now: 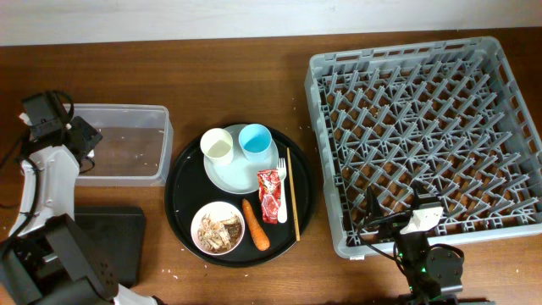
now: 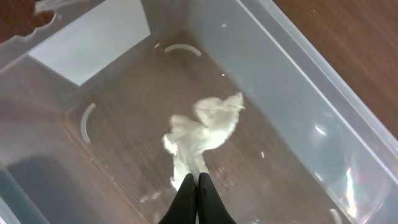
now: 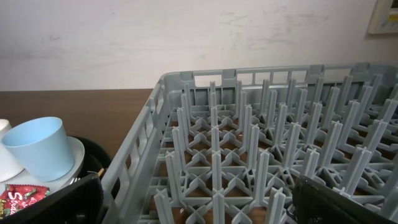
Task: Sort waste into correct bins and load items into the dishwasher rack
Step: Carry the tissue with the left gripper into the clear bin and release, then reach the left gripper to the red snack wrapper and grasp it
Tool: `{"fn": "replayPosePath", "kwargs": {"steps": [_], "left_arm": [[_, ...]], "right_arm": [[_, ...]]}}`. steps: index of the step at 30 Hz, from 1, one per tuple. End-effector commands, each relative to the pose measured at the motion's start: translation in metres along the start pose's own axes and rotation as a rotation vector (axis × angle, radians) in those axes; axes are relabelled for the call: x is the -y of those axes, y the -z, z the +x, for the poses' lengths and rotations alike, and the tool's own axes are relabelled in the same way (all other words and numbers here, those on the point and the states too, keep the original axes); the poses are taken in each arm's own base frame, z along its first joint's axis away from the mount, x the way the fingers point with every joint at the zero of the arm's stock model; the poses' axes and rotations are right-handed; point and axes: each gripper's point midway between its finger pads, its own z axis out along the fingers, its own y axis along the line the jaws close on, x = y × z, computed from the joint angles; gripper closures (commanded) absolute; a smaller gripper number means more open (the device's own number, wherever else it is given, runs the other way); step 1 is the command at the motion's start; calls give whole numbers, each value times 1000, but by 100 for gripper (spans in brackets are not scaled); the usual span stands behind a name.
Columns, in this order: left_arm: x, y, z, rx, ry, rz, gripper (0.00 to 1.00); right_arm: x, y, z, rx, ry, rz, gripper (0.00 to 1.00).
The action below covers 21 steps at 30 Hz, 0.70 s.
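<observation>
My left gripper (image 2: pixel 197 180) is shut above the crumpled white napkin (image 2: pixel 205 127), which lies loose inside the clear tub (image 2: pixel 311 87). In the overhead view the left gripper (image 1: pixel 87 138) is over the tub's (image 1: pixel 127 110) left end. The cream cup (image 1: pixel 217 146) and light blue cup (image 1: pixel 255 141) stand on the grey-green plate (image 1: pixel 230 178). The red wrapper (image 1: pixel 269 195), white fork (image 1: pixel 282 191), chopstick (image 1: pixel 292 195), carrot (image 1: pixel 256 224) and the bowl with brown scraps (image 1: pixel 218 227) lie near them. My right gripper (image 3: pixel 199 205) is open and empty over the grey rack's (image 1: pixel 423 127) front-left corner.
The plate, bowl and loose pieces all sit on a big round black tray (image 1: pixel 182 212) between tub and rack. The shallow black rectangular tray (image 1: pixel 114 237) lies at the front left, partly under my left arm. The rack holds nothing.
</observation>
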Motion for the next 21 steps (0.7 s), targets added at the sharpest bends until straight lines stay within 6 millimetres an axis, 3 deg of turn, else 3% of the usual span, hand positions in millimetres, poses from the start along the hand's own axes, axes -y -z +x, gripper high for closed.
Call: {"fn": "replayPosePath", "kwargs": {"steps": [1,4,6,7,9,10,11,12,14,16,17,18,20,21], "left_arm": [[18,3,-8,36,-189,26,41],[42,10,9,16,-258,37,22],[38,11,9,41,-286,-52,19],[35,13,7,57,-295,-90,23],[42,22,16,25,-386,-73,46],[49,23,15,39,-431,-62,44],[59,25,13,64,-469,-45,26],[64,27,13,72,-473,-36,19],[72,42,10,81,-486,-20,19],[87,70,1,125,-499,15,17],[97,97,-4,158,-508,54,13],[107,116,-3,170,-516,111,1],[133,152,11,167,-543,281,1],[151,177,27,146,-570,418,1]], "right_arm": [[2,0,3,-6,-1,7,2],[2,0,3,-6,-1,7,1],[2,0,3,-6,-1,7,1],[2,0,3,-6,-1,7,1],[2,0,3,-6,-1,7,1],[2,0,3,-6,-1,7,1],[2,0,3,-6,-1,7,1],[2,0,3,-6,-1,7,1],[2,0,3,-6,-1,7,1],[2,0,3,-6,-1,7,1],[2,0,3,-6,-1,7,1],[2,0,3,-6,-1,7,1],[2,0,3,-6,-1,7,1],[2,0,3,-6,-1,7,1]]}}
